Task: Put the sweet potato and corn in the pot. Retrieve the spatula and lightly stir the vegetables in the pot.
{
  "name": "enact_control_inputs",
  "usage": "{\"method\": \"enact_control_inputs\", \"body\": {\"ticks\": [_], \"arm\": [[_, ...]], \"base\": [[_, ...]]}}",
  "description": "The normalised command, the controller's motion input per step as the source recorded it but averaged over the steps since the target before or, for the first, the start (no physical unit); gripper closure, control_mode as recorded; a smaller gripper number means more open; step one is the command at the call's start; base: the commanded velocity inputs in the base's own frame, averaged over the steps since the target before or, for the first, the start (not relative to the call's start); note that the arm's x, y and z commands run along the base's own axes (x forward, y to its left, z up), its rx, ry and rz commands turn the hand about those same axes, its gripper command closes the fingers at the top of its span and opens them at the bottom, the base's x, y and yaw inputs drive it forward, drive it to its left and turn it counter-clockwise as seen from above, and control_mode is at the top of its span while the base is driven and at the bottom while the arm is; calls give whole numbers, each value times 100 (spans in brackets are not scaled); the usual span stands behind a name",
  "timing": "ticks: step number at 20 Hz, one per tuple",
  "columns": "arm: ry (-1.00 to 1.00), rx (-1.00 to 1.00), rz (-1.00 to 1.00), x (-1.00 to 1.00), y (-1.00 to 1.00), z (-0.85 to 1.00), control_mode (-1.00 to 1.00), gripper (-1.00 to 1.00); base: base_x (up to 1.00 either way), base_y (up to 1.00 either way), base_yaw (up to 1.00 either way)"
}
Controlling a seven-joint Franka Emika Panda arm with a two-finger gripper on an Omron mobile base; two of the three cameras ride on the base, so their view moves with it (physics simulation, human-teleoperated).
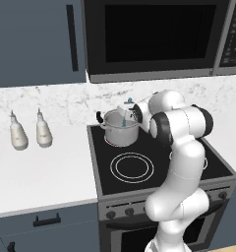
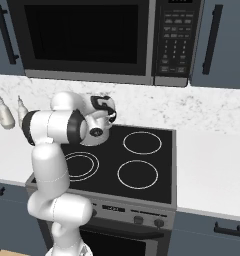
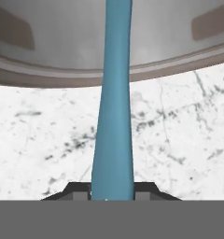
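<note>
My gripper (image 3: 112, 191) is shut on the light-blue spatula (image 3: 114, 93), whose handle runs straight away from the fingertips toward the pot (image 3: 53, 70). In the left base view the steel pot (image 1: 121, 130) stands on the stove's back left burner, and my gripper (image 1: 126, 112) hangs over its rim. A short blue piece of the spatula (image 1: 124, 123) shows at the pot's mouth. The sweet potato and the corn are hidden from all views. In the right base view my arm covers most of the pot.
Two white bottles (image 1: 18, 134) (image 1: 43, 130) stand on the counter left of the stove. The front left burner (image 1: 132, 166) is bare. A microwave (image 1: 154, 34) hangs above the stove, and the marble backsplash (image 2: 202, 107) runs behind it.
</note>
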Motion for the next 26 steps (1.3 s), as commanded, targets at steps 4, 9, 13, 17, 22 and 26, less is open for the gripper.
{"method": "enact_control_inputs", "body": {"ticks": [4,9,13,17,22,26], "arm": [[19,-10,1,-13,0,0,-100,100],[20,-10,13,-12,0,-6,-100,100],[1,-1,9,-10,0,-14,-100,100],[-7,0,0,0,2,-40,-100,100],[-7,0,0,2,6,-49,-100,100],[-10,1,-1,0,10,-17,-100,100]], "base": [[0,0,0],[0,0,0],[0,0,0],[0,0,0],[0,0,0],[0,0,0]]}}
